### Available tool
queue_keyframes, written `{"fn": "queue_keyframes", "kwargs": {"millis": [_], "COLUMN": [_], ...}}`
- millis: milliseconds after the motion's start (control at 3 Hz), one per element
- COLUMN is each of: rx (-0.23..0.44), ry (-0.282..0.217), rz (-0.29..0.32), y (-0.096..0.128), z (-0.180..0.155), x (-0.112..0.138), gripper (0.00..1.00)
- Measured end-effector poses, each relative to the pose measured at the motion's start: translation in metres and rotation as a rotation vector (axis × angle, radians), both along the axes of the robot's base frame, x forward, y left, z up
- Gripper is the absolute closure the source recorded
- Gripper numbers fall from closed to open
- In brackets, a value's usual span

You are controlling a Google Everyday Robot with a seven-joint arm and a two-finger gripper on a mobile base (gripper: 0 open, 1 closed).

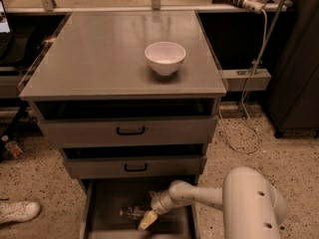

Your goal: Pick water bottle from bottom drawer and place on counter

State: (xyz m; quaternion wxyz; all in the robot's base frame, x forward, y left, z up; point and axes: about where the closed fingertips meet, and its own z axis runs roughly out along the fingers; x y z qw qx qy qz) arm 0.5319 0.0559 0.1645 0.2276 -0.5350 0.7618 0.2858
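1. One counter (84, 63) fills the upper left and centre of the frame. No bottle lies on it, so placing is not yet done.
2. Bottom drawer (99, 218), lower centre, stands pulled open.
3. Water bottle (131, 213) lies on the drawer floor, unlifted.
4. Gripper (148, 220) sits low inside the drawer, just right of the bottle. It is open; whether it is touching the bottle cannot be told.
5. White bowl (165, 57) rests on the counter.
6. Judged progress: reaching stage. Grasp, lift and placement remain.

In the bottom drawer (105, 203) the claw (147, 219) lies right of the water bottle (133, 212); bowl (165, 57) on counter (99, 59)
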Motion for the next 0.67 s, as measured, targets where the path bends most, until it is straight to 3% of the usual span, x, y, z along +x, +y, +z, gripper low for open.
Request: {"fn": "queue_keyframes", "kwargs": {"millis": [667], "rx": [-0.007], "ry": [0.034], "rz": [-0.019], "y": [0.004], "z": [-0.027], "x": [-0.005], "gripper": [0.0]}}
